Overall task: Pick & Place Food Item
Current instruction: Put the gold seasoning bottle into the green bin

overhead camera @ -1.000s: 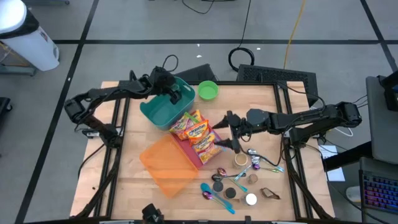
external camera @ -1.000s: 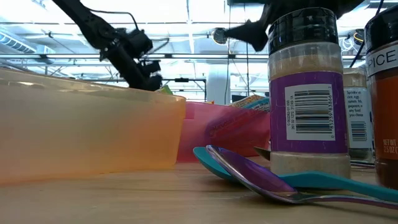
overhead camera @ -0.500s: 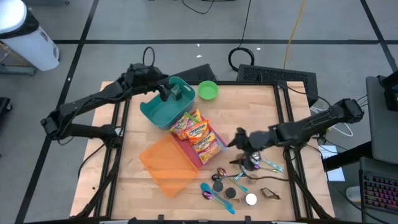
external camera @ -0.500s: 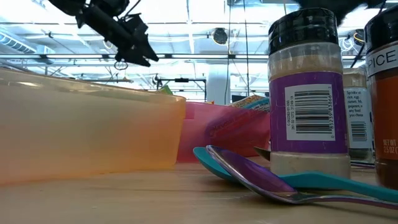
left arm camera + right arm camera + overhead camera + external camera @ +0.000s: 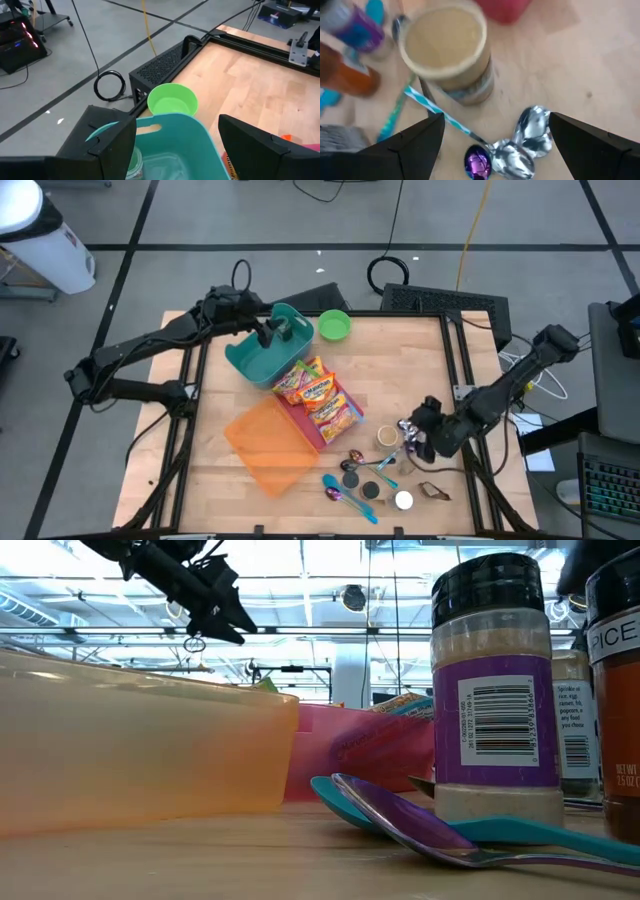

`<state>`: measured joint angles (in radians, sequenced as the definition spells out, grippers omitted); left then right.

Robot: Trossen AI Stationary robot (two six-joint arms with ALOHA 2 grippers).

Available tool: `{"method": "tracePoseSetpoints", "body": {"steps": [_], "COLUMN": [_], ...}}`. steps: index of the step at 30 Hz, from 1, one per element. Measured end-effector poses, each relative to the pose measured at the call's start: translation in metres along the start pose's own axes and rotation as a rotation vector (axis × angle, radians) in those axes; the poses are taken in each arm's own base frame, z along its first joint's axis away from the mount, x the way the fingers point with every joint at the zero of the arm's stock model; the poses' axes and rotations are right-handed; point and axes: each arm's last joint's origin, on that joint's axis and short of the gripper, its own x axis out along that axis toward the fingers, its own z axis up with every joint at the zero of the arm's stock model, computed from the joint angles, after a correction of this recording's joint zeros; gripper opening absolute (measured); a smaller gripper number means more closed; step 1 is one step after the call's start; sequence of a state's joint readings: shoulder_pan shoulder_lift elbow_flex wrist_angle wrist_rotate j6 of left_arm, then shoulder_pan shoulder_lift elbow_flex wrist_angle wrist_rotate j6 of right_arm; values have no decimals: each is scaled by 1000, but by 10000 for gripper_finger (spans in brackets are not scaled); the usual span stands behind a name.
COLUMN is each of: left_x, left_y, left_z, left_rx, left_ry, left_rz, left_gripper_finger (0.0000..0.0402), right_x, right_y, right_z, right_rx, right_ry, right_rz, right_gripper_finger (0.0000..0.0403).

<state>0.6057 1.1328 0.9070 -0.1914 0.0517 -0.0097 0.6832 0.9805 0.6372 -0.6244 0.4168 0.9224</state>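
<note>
Several orange-and-yellow snack packets lie in a pink tray at the table's middle. A teal basket stands at the far left, with a pale clear thing inside it. My left gripper hangs open above the basket's far rim, touching nothing. My right gripper stands open low over the table's right side. It tips down above a tan-topped jar and some shiny spoons, with nothing between its fingers.
A green bowl sits at the far edge beside the basket. An orange tray lies near the pink tray. Spice jars, coloured spoons and small lids crowd the near right part.
My left gripper has risen out of the teal basket and drawn back a little toward the far left, then kept still. My right gripper has swung from beside the snack packets toward the table's right near part, sinking and tipping down over the jar and spoons.
</note>
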Motion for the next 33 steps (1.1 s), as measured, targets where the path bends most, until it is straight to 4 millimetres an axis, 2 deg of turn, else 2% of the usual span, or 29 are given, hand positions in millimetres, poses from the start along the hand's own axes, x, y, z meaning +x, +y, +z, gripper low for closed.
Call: {"method": "tracePoseSetpoints", "body": {"steps": [5,12,18,25,33], "left_x": [0,0,0,0,0], "left_y": [0,0,0,0,0], "left_z": [1,3,5,8,9], "left_rx": [1,-3,-43,-48,-52], "left_ry": [-6,-30,-52,-83,-89], "left_rz": [-1,0,-2,-3,-3], "left_gripper_finger": [285,285,285,285,285], "right_x": [31,59,71,84,88], "right_y": [-5,-2,1,-4,-3], "right_z": [-23,-36,-36,-41,-38], "right_rx": [-46,-131,-216,-221,-251], "right_ry": [16,-62,-186,-310,-392], "right_rz": [-17,63,65,111,203], "right_gripper_finger": [349,349,349,347,287]}}
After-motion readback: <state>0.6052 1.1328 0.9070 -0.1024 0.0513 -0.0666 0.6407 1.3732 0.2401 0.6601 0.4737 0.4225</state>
